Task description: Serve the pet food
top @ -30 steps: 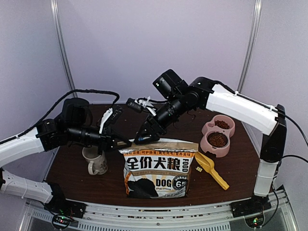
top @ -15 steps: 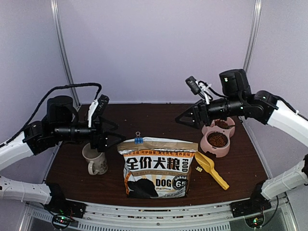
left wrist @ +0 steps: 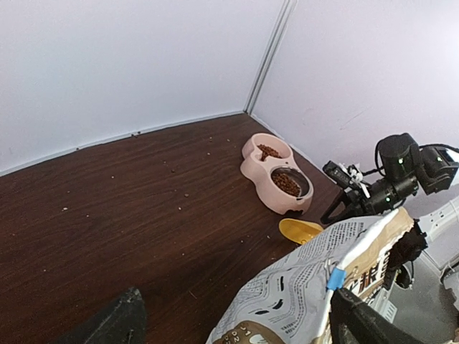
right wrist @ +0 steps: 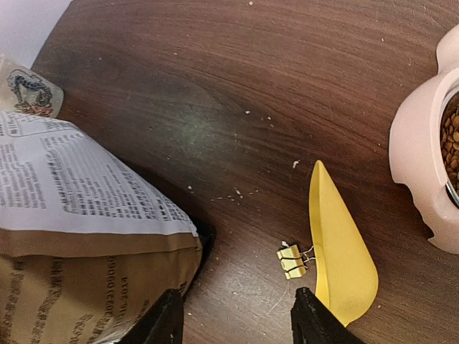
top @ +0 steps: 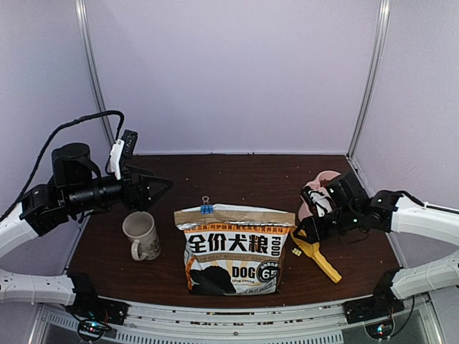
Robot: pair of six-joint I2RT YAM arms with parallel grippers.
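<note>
The brown paper bag (top: 233, 251) printed "DOG FOOD" stands upright at the table's front middle, with a blue clip (top: 206, 208) pinching its folded top. Pet food (left wrist: 287, 184) fills both cups of the pink double bowl (left wrist: 251, 166), also seen as kibble (right wrist: 452, 140) at the right wrist view's edge. My left gripper (top: 156, 190) hangs open, left of the bag and above the mug (top: 141, 235). My right gripper (right wrist: 237, 322) is open and low over the table, between the bag (right wrist: 86, 215) and a yellow scoop (right wrist: 337, 251), holding nothing.
A small yellow binder clip (right wrist: 292, 259) lies against the scoop's left side. Pale crumbs dot the dark wood. In the top view the right arm (top: 401, 215) covers most of the bowl (top: 326, 177). White walls close the back and both sides.
Both grippers have left the bag's top. The left one opened and drew back to the left. The right arm swung right and came down beside the scoop.
</note>
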